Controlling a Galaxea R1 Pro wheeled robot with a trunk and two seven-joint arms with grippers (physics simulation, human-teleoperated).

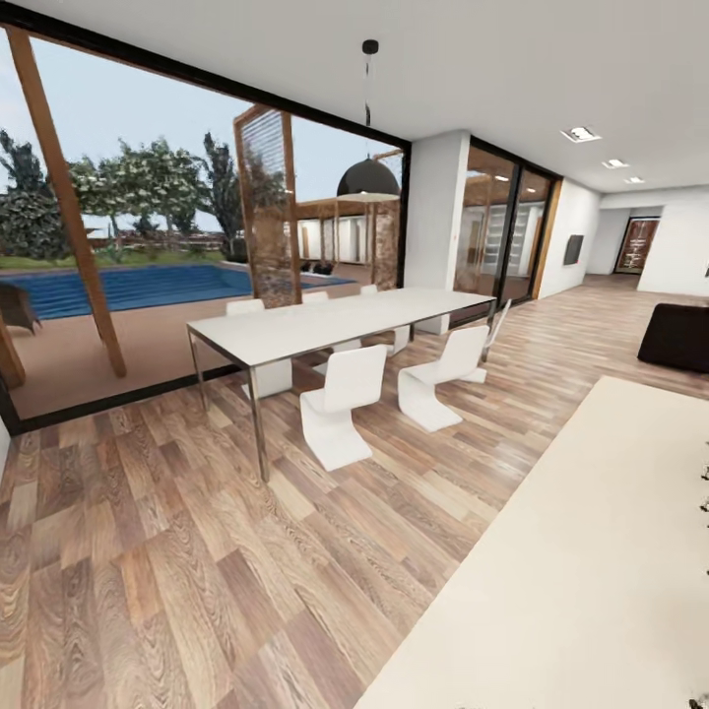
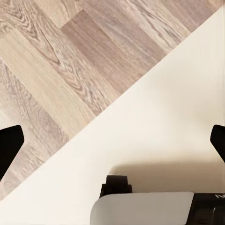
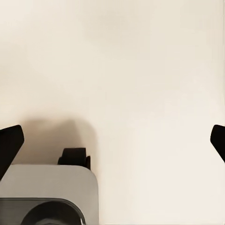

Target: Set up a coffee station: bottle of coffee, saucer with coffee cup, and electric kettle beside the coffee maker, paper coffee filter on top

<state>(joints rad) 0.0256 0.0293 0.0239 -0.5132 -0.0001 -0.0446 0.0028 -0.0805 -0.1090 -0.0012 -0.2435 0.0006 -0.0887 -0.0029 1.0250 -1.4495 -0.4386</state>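
My left gripper (image 2: 112,145) is open, its dark fingertips (image 2: 8,147) spread wide with nothing between them. It hangs over the line where a cream rug (image 2: 168,117) meets the wooden floor (image 2: 56,61). My right gripper (image 3: 112,145) is open too, with bare cream rug (image 3: 131,70) under it. Below both grippers I see my grey base (image 2: 145,208) and a black caster (image 2: 116,185). The head view looks across a dining room.
A long white dining table (image 1: 335,320) with several white chairs (image 1: 340,404) stands ahead on the wood floor, under a black pendant lamp (image 1: 368,179). A glass wall faces a pool at the left. A dark sofa (image 1: 677,337) is at the right, and the cream rug (image 1: 591,551) stretches at lower right.
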